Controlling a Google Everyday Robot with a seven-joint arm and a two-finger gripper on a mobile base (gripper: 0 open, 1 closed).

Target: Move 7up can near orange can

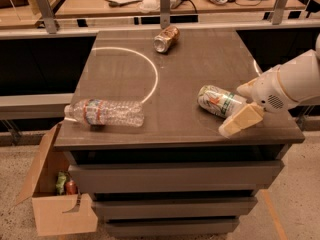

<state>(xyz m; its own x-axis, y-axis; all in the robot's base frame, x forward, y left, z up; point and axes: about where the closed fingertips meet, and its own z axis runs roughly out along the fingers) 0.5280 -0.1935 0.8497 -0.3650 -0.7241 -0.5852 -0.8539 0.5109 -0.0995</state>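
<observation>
The 7up can, pale with green and red-orange marks, lies on its side at the right front of the dark table. The orange can, copper-coloured with a silver end, lies on its side at the table's far edge, well apart from it. My gripper comes in from the right on a white arm and is open. One cream finger lies in front of the 7up can's right end. The other fingertip shows just behind that end.
A clear plastic bottle lies on its side at the table's left front. A white ring is marked on the tabletop. Drawers sit under the table. An open cardboard box stands on the floor at the left. A railing and desks run behind.
</observation>
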